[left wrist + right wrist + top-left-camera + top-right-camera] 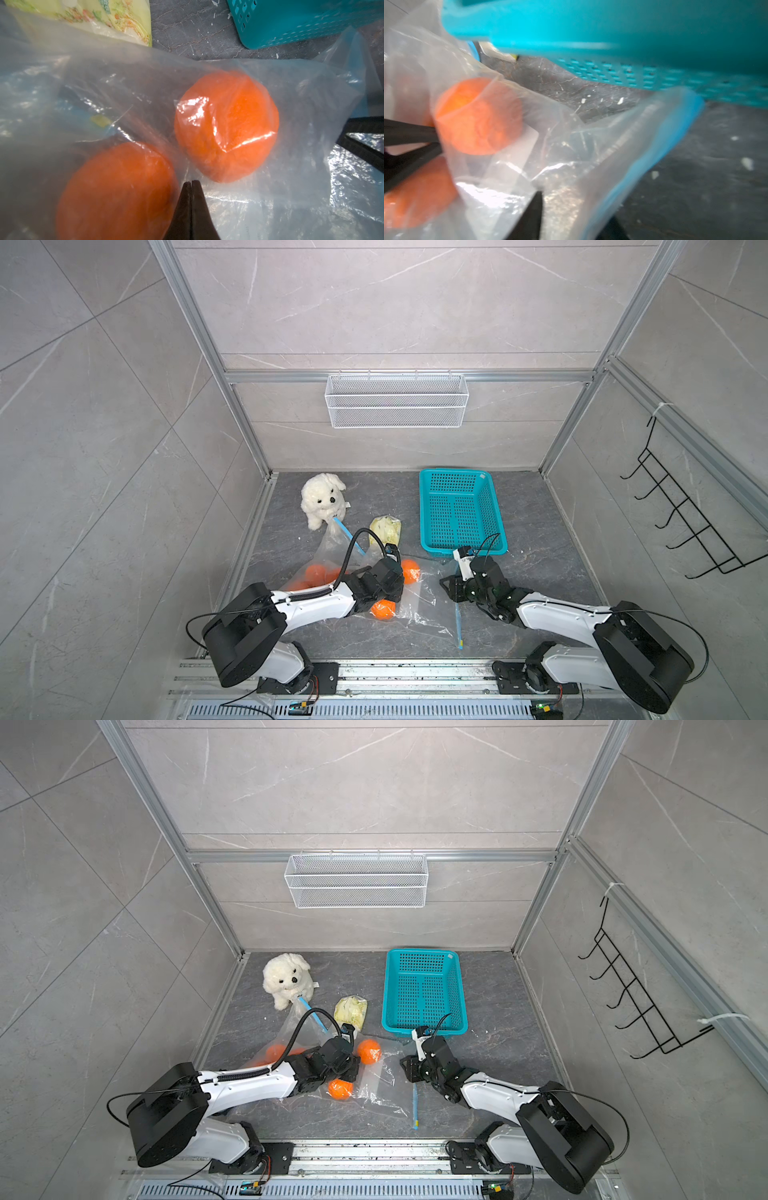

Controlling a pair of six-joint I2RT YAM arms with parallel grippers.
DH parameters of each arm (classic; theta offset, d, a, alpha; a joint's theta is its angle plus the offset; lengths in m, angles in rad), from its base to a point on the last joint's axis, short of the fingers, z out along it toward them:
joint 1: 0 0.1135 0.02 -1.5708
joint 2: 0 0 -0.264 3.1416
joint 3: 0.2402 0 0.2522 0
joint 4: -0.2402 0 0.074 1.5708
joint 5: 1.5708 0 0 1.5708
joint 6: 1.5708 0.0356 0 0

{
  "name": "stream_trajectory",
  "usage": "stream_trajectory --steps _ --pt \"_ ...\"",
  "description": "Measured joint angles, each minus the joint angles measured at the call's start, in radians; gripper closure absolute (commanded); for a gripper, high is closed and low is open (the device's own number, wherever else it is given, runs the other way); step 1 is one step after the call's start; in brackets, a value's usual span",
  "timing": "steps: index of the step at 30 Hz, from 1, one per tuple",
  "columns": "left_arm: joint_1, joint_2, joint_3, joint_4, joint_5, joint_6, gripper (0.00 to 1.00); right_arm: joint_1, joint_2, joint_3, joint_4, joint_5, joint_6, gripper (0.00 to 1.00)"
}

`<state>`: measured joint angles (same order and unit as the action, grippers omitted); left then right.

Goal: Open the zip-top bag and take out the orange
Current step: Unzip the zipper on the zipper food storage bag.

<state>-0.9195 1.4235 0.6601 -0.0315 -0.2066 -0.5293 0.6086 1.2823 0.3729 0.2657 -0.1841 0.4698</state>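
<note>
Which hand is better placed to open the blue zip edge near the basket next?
Probably the right hand: it sits at the blue zip strip of the bag, near the basket. The left hand is shut over the bag's middle, between two oranges, away from that strip.

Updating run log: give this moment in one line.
left gripper shut over zip-top bag | right gripper at zip edge, grip unclear | oranges inside
</note>
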Motion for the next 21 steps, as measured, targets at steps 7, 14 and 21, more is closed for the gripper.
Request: stream_trajectory --steps 7,14,21 --pt "0.006 -0.110 -0.003 -0.011 -0.021 0.096 0.94 0.117 -0.036 0.214 -0.187 -0.029 0.006 0.85" --pt "0.006 -0.402 -0.103 0.040 -0.004 0.211 0.43 0.211 0.074 0.527 -0.361 -0.021 0.026 0.86" --pt "0.003 -0.525 -0.186 0.116 0.027 0.288 0.30 0.211 0.227 0.766 -0.485 0.032 0.059 0.87"
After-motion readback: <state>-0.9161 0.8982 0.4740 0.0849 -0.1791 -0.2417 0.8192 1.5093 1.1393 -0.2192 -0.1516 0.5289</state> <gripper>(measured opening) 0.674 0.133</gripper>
